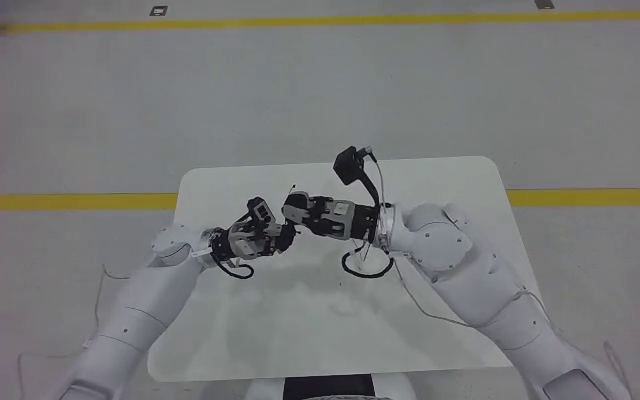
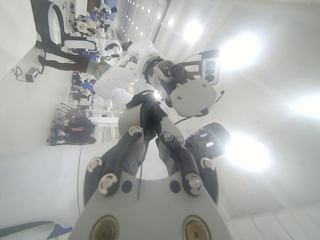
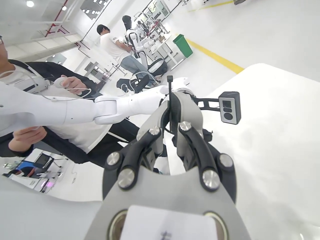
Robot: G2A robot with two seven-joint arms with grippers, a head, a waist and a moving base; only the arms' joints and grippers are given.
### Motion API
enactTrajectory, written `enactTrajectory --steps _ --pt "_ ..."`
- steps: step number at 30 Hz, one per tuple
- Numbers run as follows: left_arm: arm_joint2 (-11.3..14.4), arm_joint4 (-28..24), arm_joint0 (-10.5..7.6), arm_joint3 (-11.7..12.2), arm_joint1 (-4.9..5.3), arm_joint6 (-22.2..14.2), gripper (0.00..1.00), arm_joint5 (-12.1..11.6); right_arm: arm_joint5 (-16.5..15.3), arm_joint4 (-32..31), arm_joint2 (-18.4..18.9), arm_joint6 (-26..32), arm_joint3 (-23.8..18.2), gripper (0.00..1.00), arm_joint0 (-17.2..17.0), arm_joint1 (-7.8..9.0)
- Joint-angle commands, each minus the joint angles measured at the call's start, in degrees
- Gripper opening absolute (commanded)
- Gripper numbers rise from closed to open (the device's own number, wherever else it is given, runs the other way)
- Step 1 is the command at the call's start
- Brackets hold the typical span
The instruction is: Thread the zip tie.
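Both grippers are clamped on the zip tie point(image 3: 170, 92). The right gripper point(image 3: 171, 106) has its two grey fingers on black linkages pressed together around it. The tie is a thin, flat black plastic strap. It stands upright out of the fingertips and ends in a small square head at its free end. The stretch that shows is straight, and it passes down between the fingers toward the wrist. The left gripper point(image 2: 150, 118), seen from its own wrist, is likewise closed, its dark-tipped fingers pinching black strap. From that pinch a hair-thin tail of the zip tie point(image 2: 141, 168) runs back over the grey mount with a slight curve. Whether the tail has entered the head cannot be told. In the top view the left gripper point(image 1: 283, 236) and the right gripper point(image 1: 292, 210) meet tip to tip, just beside each other, above the middle of the white table point(image 1: 440, 300). The tie is held in the air between them, off the tabletop, and a short black sliver of it point(image 1: 292, 189) points toward the table's far edge. A white label point(image 3: 170, 222) sits on the right wrist mount. It carries a dark printed mark cut off by the picture's edge, too little to read. Beyond the table, yellow lines point(image 1: 300, 21) cross the grey floor.
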Motion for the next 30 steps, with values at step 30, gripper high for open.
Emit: enactTrajectory --steps 30 --pt "-1.94 0.36 2.16 -1.32 1.10 -0.90 0.00 1.65 -0.01 -6.25 -0.46 1.22 -0.33 0.00 -0.32 0.59"
